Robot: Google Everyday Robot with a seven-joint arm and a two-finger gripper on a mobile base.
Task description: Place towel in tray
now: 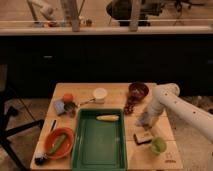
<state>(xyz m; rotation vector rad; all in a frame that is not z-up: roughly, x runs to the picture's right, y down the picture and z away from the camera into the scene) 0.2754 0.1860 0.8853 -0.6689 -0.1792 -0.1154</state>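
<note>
The green tray (82, 145) lies at the front middle of the wooden table, with a yellow corn cob (108, 118) at its far end. My gripper (144, 120) is at the end of the white arm, low over the table just right of the tray's far right corner. A small pale greyish thing that may be the towel (141, 122) sits at the gripper's tip; I cannot tell whether it is held. A bluish cloth-like thing (59, 106) lies at the table's left.
A brown block (143, 138) and a green cup (158, 145) sit in front of the gripper. A dark red bowl (138, 90) and grapes (130, 106) are behind it. A white cup (100, 94), an orange (67, 97) and an orange bowl (50, 145) stand to the left.
</note>
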